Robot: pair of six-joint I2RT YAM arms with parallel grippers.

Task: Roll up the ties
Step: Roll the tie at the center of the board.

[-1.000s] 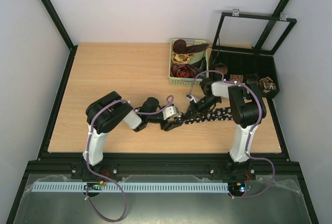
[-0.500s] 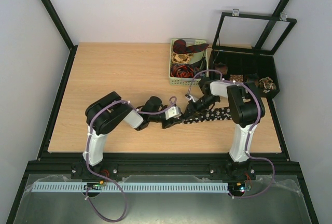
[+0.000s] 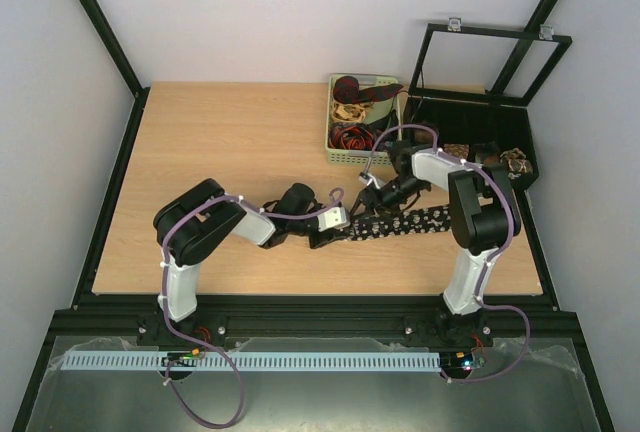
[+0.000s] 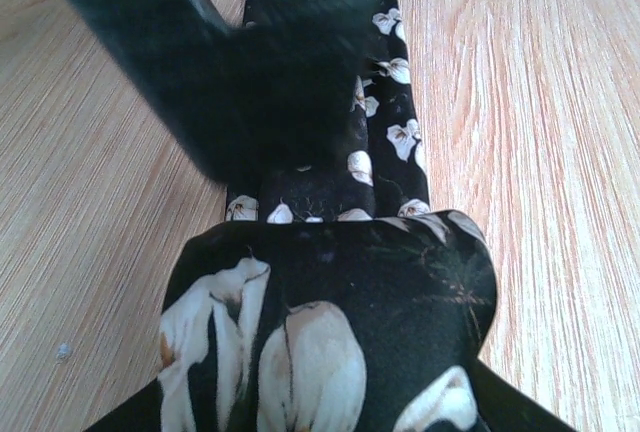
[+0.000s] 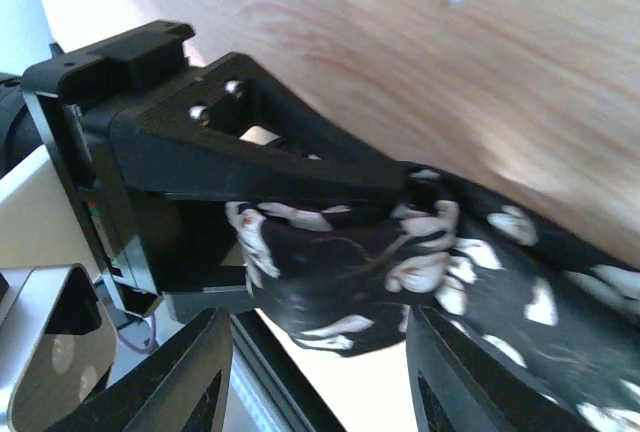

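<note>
The left pincer point(image 3: 347, 231) clamps the coiled end of the black tie point(image 3: 412, 222), whose strip lies flat rightward on the worktop point(image 3: 220, 147), while the right pincer point(image 3: 370, 214) gapes wide just beside it.

Left gripper point(image 3: 340, 230): shifted a little away from the table's near edge over the last second, closer to the right gripper point(image 3: 373, 199).
Black, white-flowered fabric necktie point(image 3: 405, 222): its rolled end is carried along in the left gripper.
Left arm point(image 3: 195, 232): elbow swung outward, further behind its gripper.
Right gripper: drawn up and back, away from the left gripper's fingers.
Right arm point(image 3: 480, 207): elbow moved outward to the right.
</note>
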